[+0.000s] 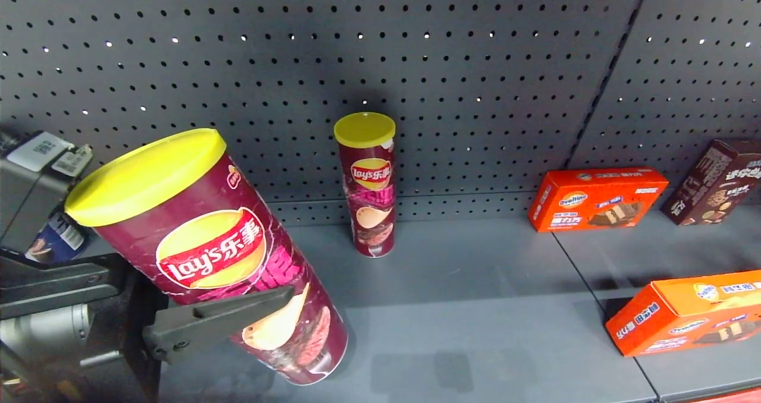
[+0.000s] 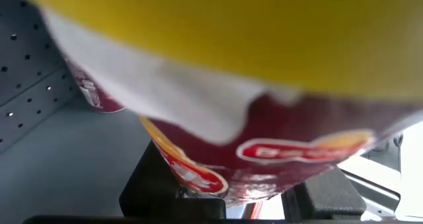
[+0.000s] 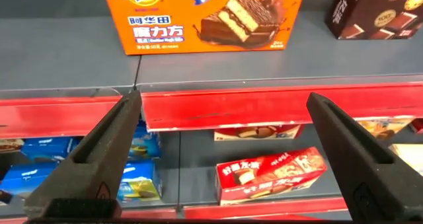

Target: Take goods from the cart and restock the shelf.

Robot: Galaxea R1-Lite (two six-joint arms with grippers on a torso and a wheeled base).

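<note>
Up on the head view, my left gripper (image 1: 270, 290) is closed across the body of a chip can (image 1: 208, 254); one dark finger lies over its front and the other is hidden behind it. The chip can leans, yellow lid tipped toward my left, its base low over the front of the shelf (image 1: 475, 284). I cannot tell whether the base touches the shelf. A second can (image 1: 367, 186) stands upright farther back, close to the pegboard (image 1: 416, 64), well apart from the one I hold. Off to my right lie two orange boxes (image 1: 597, 198), one at the back and one near the front edge, with a brown box (image 1: 716, 180) in the far corner.

Seen from my left wrist, the chip can (image 2: 277, 158) sits clamped between my dark pads (image 2: 152, 184), its lid (image 2: 231, 32) looming close. The second can (image 2: 96, 95) peeks out beyond it by the perforated wall.

Seen from my right wrist, my right gripper (image 3: 225, 151) is spread wide with nothing between its fingers (image 3: 99, 158). It faces the shelf's red front strip (image 3: 264, 105), with an orange box (image 3: 205, 16) above and a red box (image 3: 271, 174) and blue packs (image 3: 142, 178) on the level below.

By my reckoning one can is placed and this one is nearly there: it needs righting, setting down and releasing. How much stock is left for later I cannot judge.
</note>
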